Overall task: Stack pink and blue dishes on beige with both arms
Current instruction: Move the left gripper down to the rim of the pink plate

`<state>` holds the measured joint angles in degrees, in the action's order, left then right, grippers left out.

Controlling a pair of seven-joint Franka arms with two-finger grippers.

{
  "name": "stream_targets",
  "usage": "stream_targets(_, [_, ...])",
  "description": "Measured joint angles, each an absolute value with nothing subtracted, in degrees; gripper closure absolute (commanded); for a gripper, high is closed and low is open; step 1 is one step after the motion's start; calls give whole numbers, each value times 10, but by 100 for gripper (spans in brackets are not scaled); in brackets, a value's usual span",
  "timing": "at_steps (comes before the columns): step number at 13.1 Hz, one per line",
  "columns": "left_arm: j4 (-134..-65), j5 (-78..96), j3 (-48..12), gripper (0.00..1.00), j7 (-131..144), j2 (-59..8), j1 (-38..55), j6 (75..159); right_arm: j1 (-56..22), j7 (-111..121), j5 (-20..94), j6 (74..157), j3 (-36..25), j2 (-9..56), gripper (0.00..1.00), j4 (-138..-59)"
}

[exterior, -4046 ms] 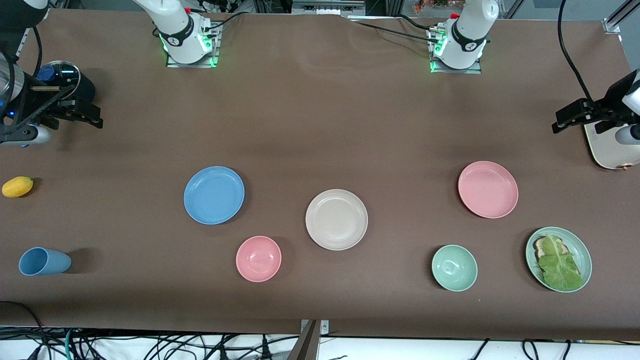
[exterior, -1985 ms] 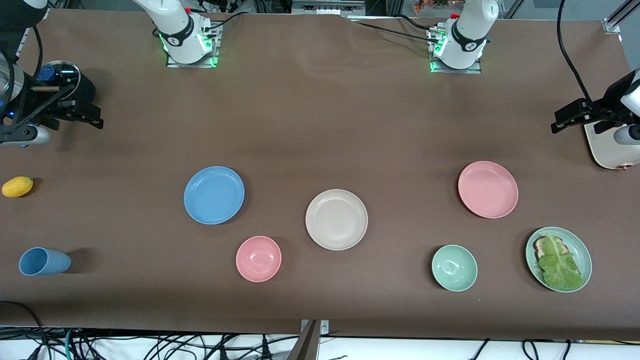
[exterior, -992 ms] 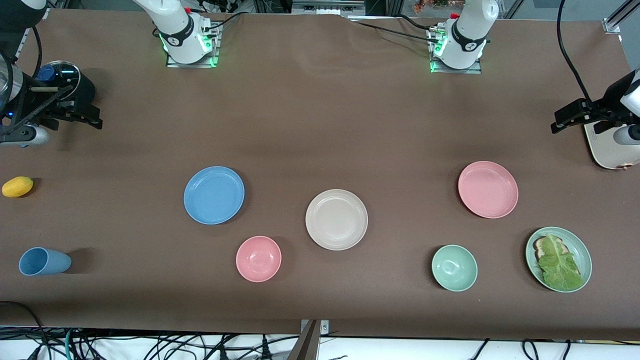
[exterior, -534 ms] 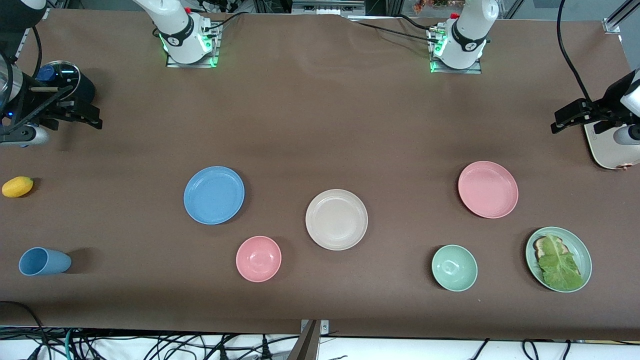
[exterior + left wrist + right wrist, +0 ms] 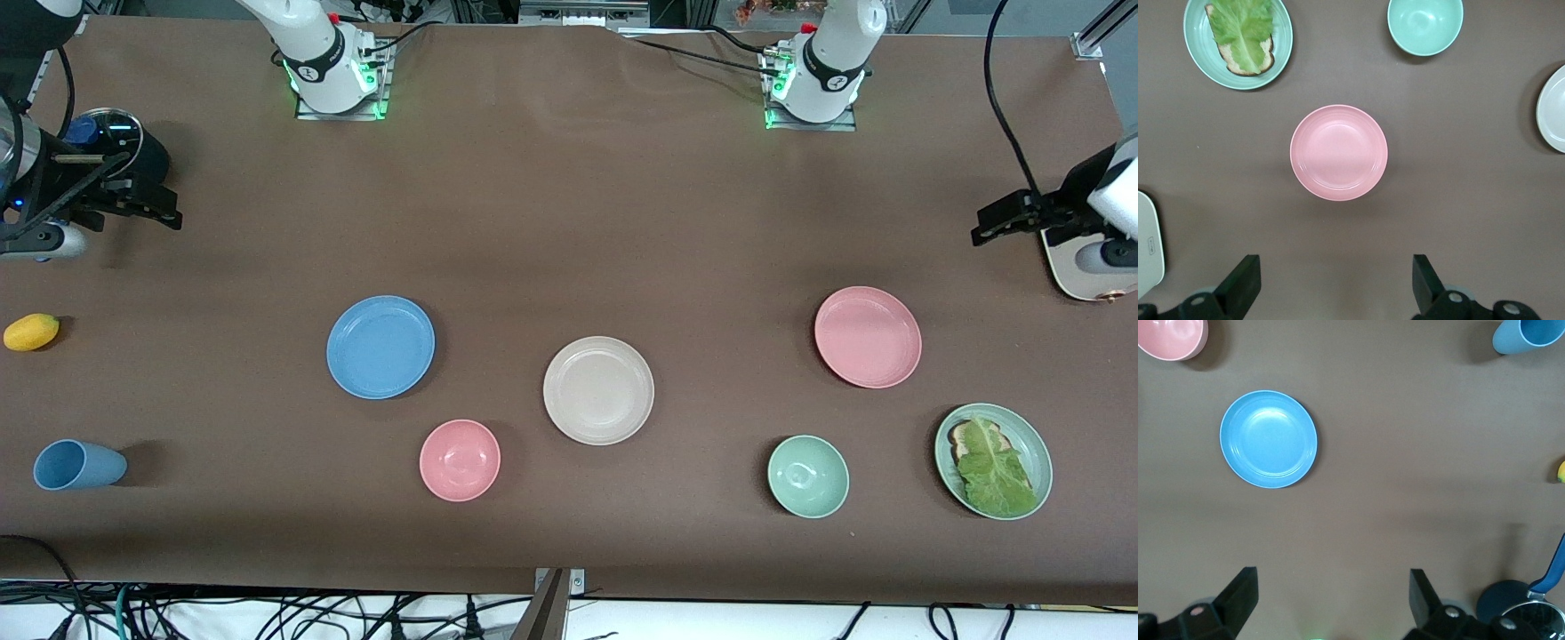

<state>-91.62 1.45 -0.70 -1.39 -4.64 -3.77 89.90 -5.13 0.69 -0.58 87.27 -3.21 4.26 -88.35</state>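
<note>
Three flat plates lie apart on the brown table. The beige plate (image 5: pixel 598 390) is in the middle, and its rim shows in the left wrist view (image 5: pixel 1553 110). The blue plate (image 5: pixel 380 347) (image 5: pixel 1269 439) lies toward the right arm's end. The pink plate (image 5: pixel 868 337) (image 5: pixel 1339 152) lies toward the left arm's end. My left gripper (image 5: pixel 1005 218) (image 5: pixel 1336 287) hangs open and empty over bare table at its end. My right gripper (image 5: pixel 151 206) (image 5: pixel 1333 600) hangs open and empty over bare table at the other end.
A small pink bowl (image 5: pixel 460 460), a pale green bowl (image 5: pixel 808 476) and a green plate with lettuce on bread (image 5: pixel 993 460) sit nearer the camera. A blue cup (image 5: pixel 78 465) lies on its side. A yellow fruit (image 5: pixel 31 332), a dark pot (image 5: pixel 116 142) and a white slab (image 5: pixel 1080 267) flank the ends.
My left gripper has shifted slightly toward the table's middle. The right arm and all the dishes have stayed where they were.
</note>
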Motion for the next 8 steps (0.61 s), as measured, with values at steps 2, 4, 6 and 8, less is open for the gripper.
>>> stream_targets(2, [-912,-9,-8,0,-14,-76,-37,922,-51,7,-6,873,-32,43,0,-883])
stream_targets(4, [-903,-35,-9,0,-14,-100,-36,926,-51,7,-6,873,-32,43,0,-883])
stream_targets(6, [-903,-43,-8,0,-13,-141,-37,925,-51,7,-5,872,-32,43,0,-884])
stream_targets(8, [-900,-43,-7,0,-12,-188,-40,934,-51,7,-5,872,-32,43,0,-884])
